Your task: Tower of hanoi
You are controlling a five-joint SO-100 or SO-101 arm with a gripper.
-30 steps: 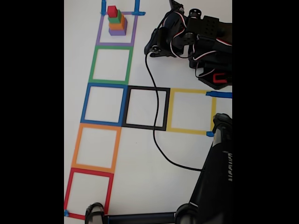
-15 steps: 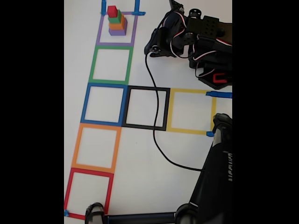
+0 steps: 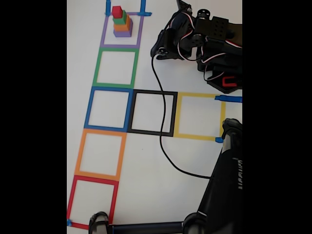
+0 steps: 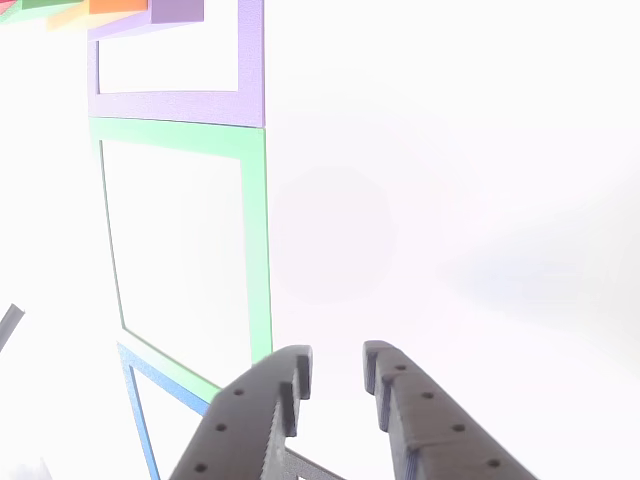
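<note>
Nothing moved since earlier frame; four-cube graded stack sat at 12 o'clock in purple tape square; dark plastic claw hung empty, tips slightly parted, above white counter.

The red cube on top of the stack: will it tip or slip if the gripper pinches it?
The red cube looks small and probably light. Its flat sides should suit pinching. It sits loose on the green cube, so a sideways nudge could slide it off.

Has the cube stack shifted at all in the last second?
No. In the fixed view the cube stack sits at the same spot inside the purple tape square, red cube on top.
</note>
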